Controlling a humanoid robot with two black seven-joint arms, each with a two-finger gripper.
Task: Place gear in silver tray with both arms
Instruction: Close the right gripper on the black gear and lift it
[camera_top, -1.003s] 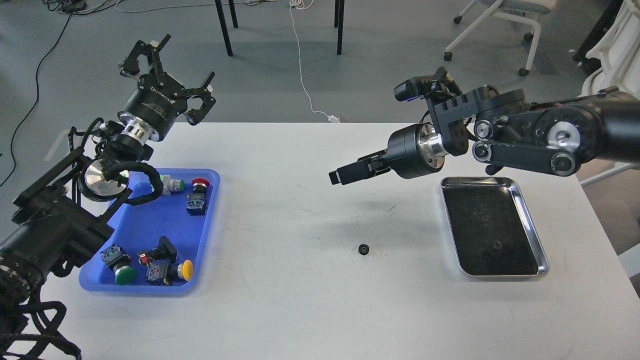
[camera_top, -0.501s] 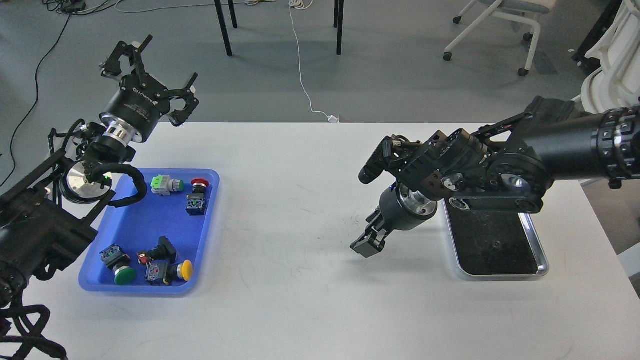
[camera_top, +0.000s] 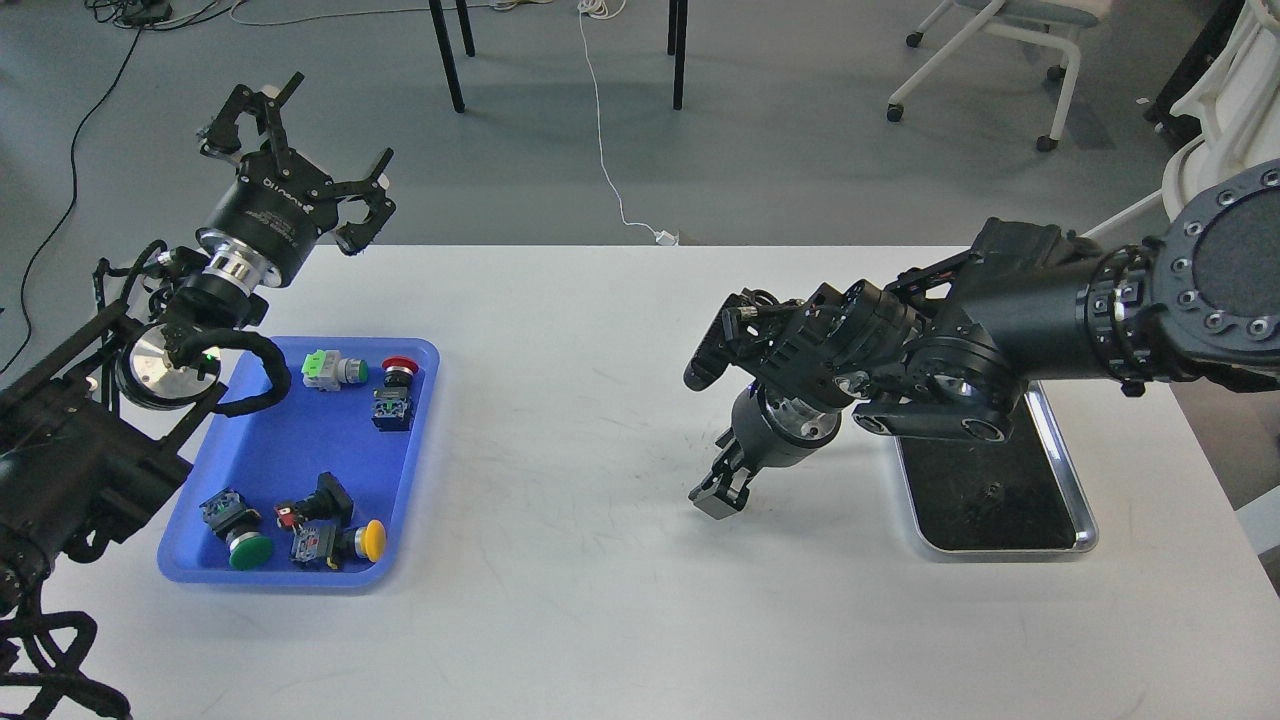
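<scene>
— How is the light behaving?
— Bright, even overhead light is washing the white table (camera_top: 600, 620); soft shadows are pooling under the right arm (camera_top: 1000, 310).
— Any glare?
— The silver tray (camera_top: 1085, 520) rim is glinting at four o'clock; everything is staying sharp.

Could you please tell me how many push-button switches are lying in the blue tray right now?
5: green-bodied switch and red-capped one at the far end, blue block below them; green-capped and yellow-capped at the near end. The left arm may hide others.

Single head view, looking forward and down over the table (camera_top: 600, 620)
</scene>
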